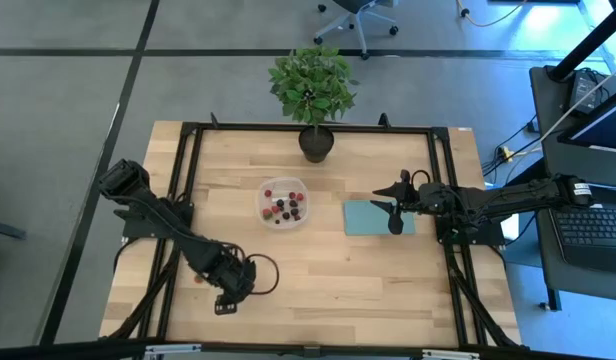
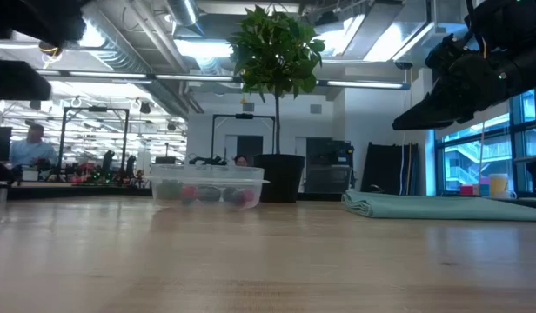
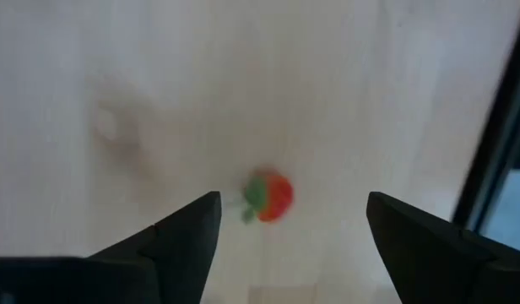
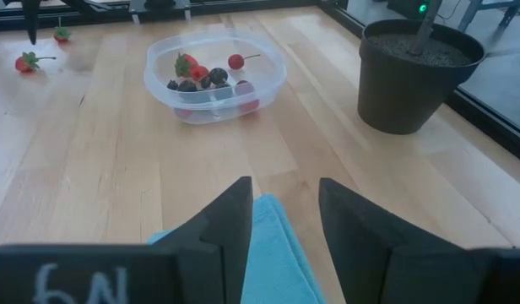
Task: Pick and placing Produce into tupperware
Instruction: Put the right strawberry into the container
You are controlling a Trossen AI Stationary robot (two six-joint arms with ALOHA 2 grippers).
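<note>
Hovering left gripper (image 3: 289, 245) straddles a strawberry (image 3: 270, 196), fingers apart.

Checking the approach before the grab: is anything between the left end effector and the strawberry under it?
Nothing visible. The small red strawberry lies alone on bare light wooden table, between the open fingers of the left end effector above it.

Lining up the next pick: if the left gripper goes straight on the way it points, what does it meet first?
Probably the red strawberry lying on the table; it sits between the open left gripper fingers, slightly off-centre. Depth is unclear.
</note>
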